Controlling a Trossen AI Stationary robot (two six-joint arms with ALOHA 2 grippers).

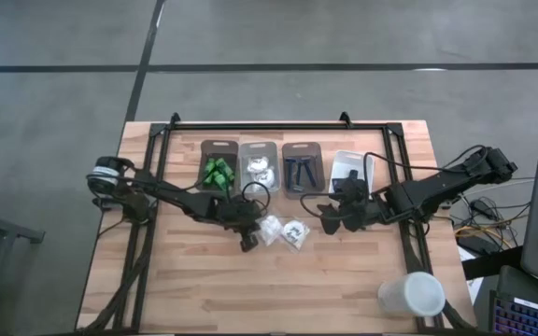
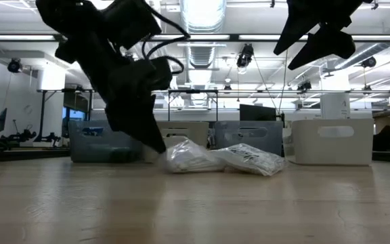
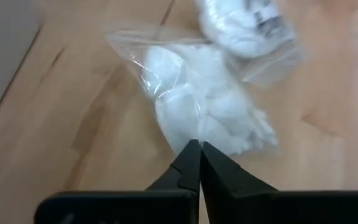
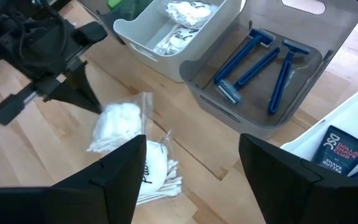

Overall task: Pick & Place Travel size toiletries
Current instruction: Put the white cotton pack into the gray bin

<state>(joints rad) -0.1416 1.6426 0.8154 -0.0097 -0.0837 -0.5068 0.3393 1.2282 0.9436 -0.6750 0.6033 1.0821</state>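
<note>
Here the left gripper (image 1: pixel 249 242) sits low on the table, fingers pinched together on the edge of a white clear-wrapped packet (image 1: pixel 270 230). A second packet (image 1: pixel 296 233) lies just beside it. The right gripper (image 1: pixel 329 220) hangs above the table near the second packet, fingers wide apart, holding nothing. Behind it, blue razors (image 4: pixel 257 65) lie in a grey bin (image 4: pixel 328 31); more packets fill the neighbouring bin (image 4: pixel 219 15).
</note>
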